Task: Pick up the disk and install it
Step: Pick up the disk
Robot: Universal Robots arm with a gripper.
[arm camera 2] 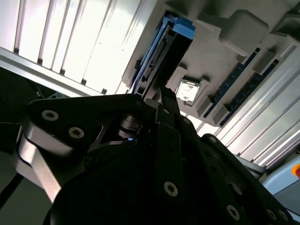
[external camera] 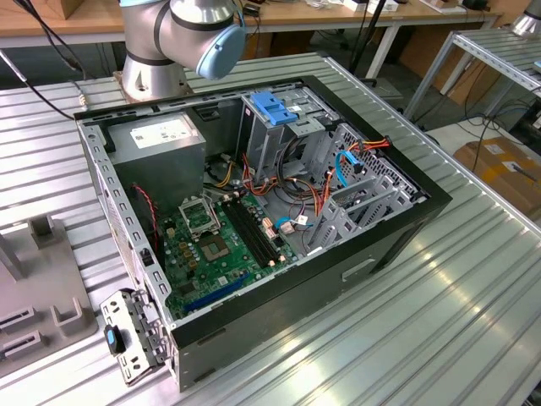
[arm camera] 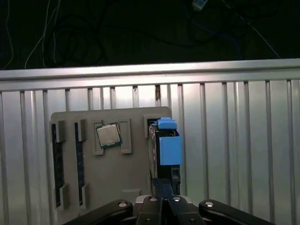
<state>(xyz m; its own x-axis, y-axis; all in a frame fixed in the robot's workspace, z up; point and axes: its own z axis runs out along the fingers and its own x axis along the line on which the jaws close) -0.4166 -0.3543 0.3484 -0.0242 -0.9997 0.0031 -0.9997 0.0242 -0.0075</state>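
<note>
Blue plastic rail uppermost on the disk, standing on edge in a slot of the tray, just ahead of the tool and in line with it. Tool drawn shut, a bare seam between its two halves and nothing gripped. Tips poised close over the disk's near end, contact impossible to judge. In the second wrist view, same disk rising edge-on directly beyond the tip. To one side of the tool, on the tray, a chip in its pocket, and memory sticks in long slots farther out. Ribbed tabletop beneath. Open case beside the tray in the exterior view.

Step in hand, by the look of it: the grasp, barely begun. For a good one:
- open wide enough to clear both flat faces
- centre over the thickness
- descend square to the slot
- close on metal rather than on springy plastic
- lift straight along the slot to avoid jamming
</note>
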